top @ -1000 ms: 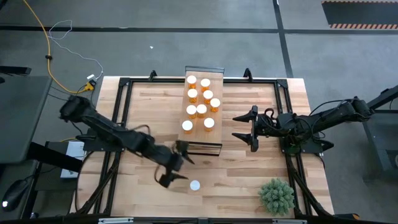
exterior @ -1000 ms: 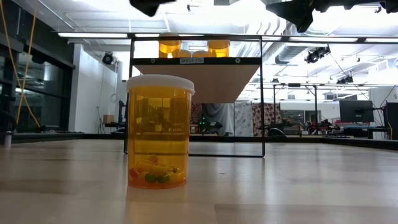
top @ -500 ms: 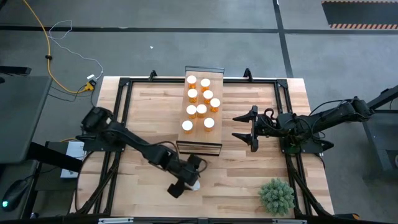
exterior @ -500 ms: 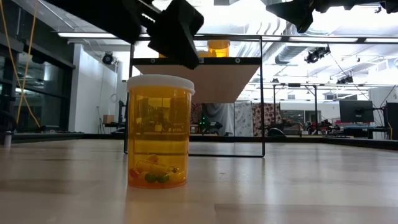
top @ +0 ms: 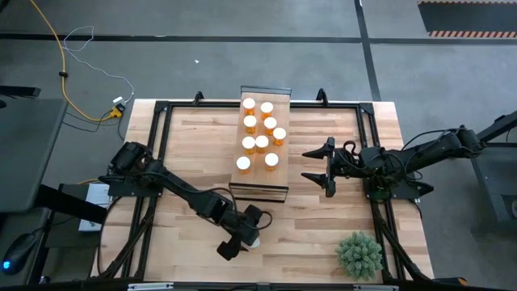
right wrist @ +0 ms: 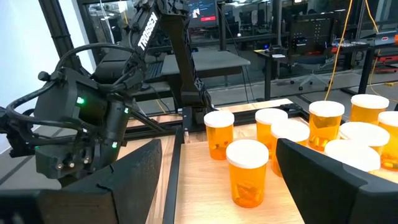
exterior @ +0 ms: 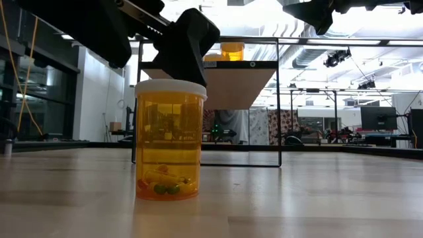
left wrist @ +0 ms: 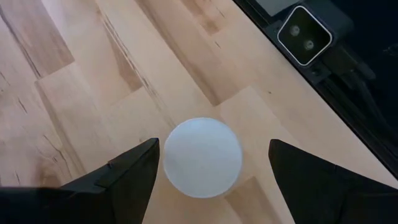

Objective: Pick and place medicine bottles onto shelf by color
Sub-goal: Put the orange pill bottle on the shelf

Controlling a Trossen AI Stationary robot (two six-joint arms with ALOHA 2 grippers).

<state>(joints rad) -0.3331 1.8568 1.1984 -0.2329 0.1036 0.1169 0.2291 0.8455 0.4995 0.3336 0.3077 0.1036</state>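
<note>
Bottle on table: you see one medicine bottle [exterior: 170, 139] standing upright on the tabletop [top: 315, 234] at the near side, white cap on, a few pills at its bottom. It is apart from the shelf.
Left gripper: the left gripper [top: 241, 238] is now directly above this bottle. In the left wrist view the white cap [left wrist: 203, 157] lies between the two dark fingers [left wrist: 127, 171], and the jaws are spread wide, holding nothing.
Change: one second ago this gripper was beside the bottle, and the cap was free in the high view; since half a second ago it has come down lower over the cap. In the low view the dark body almost touches the cap rim.
Meaning: you are, in my judgement, at the approach step of a new pick. The fingers must still go down around the bottle before closing.
Shelf: the shelf [top: 279, 187] stands behind, near the table centre, with nine bottles [top: 262, 142] already on its board.
Right gripper: the right gripper [top: 321, 170] waits beside the shelf, well apart from the bottle, jaws released and empty.
</note>
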